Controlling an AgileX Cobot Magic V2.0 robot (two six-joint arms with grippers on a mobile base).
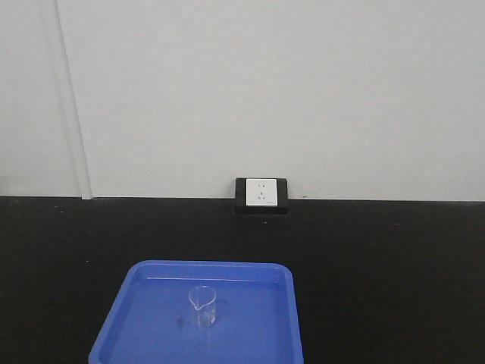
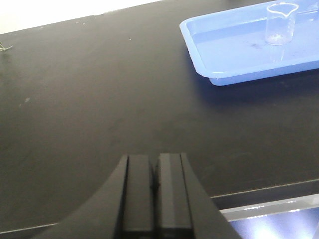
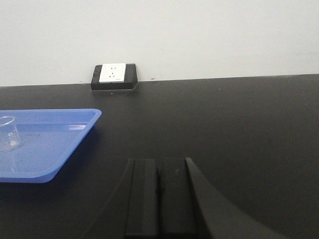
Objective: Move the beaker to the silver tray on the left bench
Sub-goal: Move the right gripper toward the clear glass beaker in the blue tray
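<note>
Exterior front-facing view: one small clear glass beaker [image 1: 202, 305], upright, standing inside a blue plastic tray [image 1: 212, 265] on the black worktop [image 1: 379, 265]; one white wall socket [image 1: 261, 193] in a black surround at the worktop's back edge, against a pale wall. Wrist views: left pincer [image 2: 155, 172], jaws closed flat together and holding nothing, over bare worktop well apart from the tray; right pincer [image 3: 158, 174], likewise closed and holding nothing, on the tray's right side, beaker at the far left of its view
</note>
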